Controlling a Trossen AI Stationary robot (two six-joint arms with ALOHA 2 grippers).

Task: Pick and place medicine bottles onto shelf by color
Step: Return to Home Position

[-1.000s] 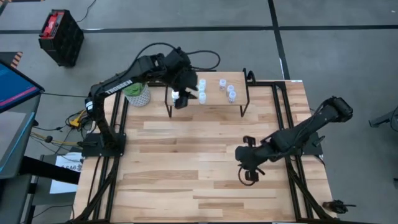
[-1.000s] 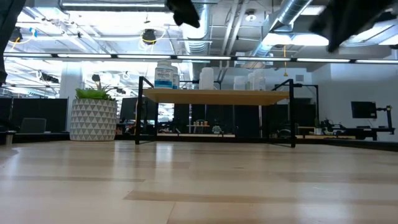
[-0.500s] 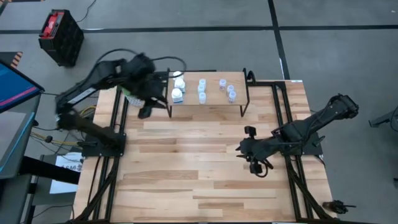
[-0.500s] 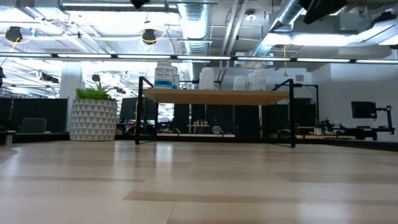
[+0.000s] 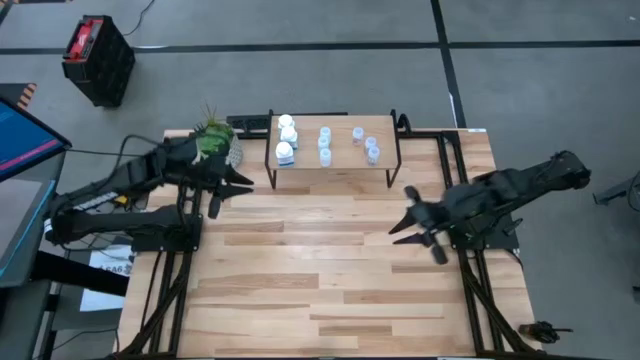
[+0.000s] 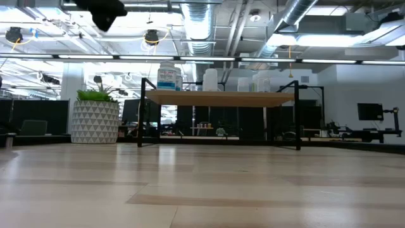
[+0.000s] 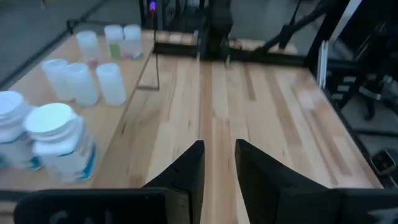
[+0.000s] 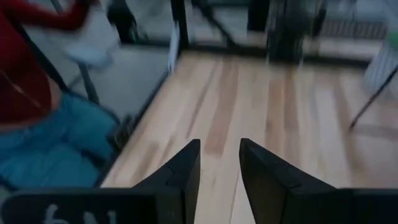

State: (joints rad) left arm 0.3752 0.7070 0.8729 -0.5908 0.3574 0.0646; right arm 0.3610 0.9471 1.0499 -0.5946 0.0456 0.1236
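Note:
The shelf [image 5: 340,165] stands at the table's far side on thin black legs and also shows in the low view [image 6: 218,98]. On it stand three white bottles [image 5: 286,137] at its left end and several small translucent bottles [image 5: 348,144] to their right. The left wrist view shows the white bottles [image 7: 59,146] and the translucent ones [image 7: 93,81]. My left gripper [image 5: 238,183] hovers left of the shelf, narrowly open and empty [image 7: 219,155]. My right gripper [image 5: 400,215] hovers over the table's right half, narrowly open and empty [image 8: 219,158].
A white plant pot [image 5: 222,150] with a green plant stands at the table's far left, beside the shelf, and shows in the low view [image 6: 95,120]. A person in a red top and blue trousers [image 8: 37,118] is beyond the table's edge. Bare planks [image 5: 320,270] lie in the middle and near part.
My left gripper has drawn back from the shelf's left end toward the table's left edge, leaving a white bottle standing with the other two. My right gripper has risen and turned.

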